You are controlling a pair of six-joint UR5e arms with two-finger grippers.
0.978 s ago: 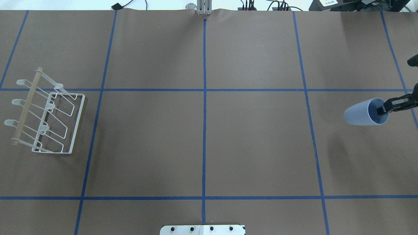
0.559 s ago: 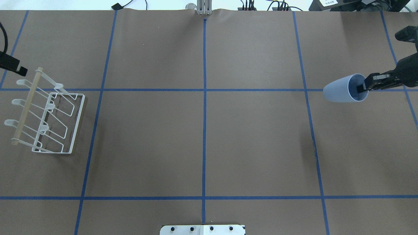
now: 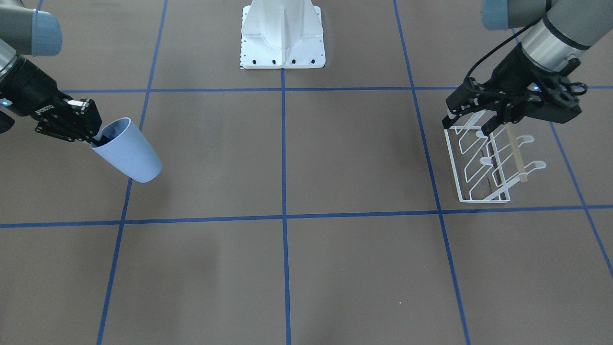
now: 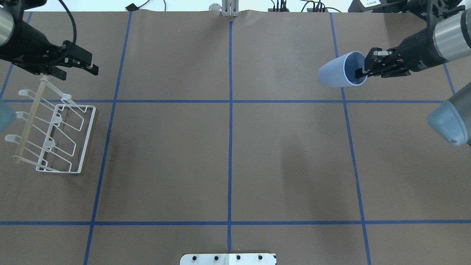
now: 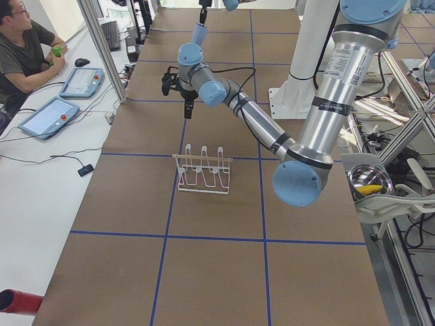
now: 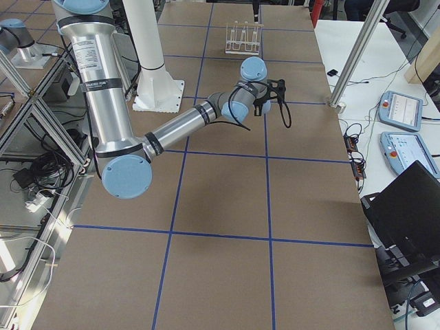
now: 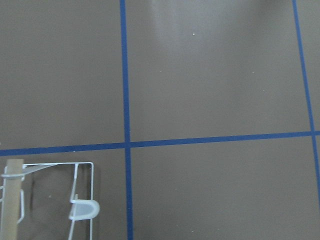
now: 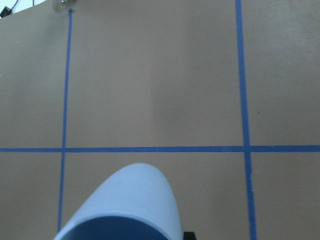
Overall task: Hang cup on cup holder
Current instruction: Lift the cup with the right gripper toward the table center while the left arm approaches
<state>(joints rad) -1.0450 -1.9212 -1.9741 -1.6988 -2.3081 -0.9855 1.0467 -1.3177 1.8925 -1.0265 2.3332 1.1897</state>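
The light-blue cup (image 4: 335, 70) lies sideways in the air at the far right, mouth toward my right gripper (image 4: 361, 72). That gripper is shut on the cup's rim, one finger inside it. The cup also shows in the front view (image 3: 130, 155) and the right wrist view (image 8: 131, 202). The white wire cup holder (image 4: 31, 118) stands on the table at the left, wooden rod on top; it also shows in the front view (image 3: 516, 154). My left gripper (image 4: 78, 73) is open and empty, hovering over the holder's far end. The left wrist view shows one corner of the holder (image 7: 12, 200).
The table is brown paper with blue tape lines (image 4: 230, 147). The white bolted pedestal (image 3: 282, 38) stands at the robot's edge in the middle. An operator (image 5: 20, 47) sits beyond the far edge with tablets.
My right gripper has carried the cup away from the robot and toward the table's middle. My left arm has come into view and now hangs over the holder's far end.
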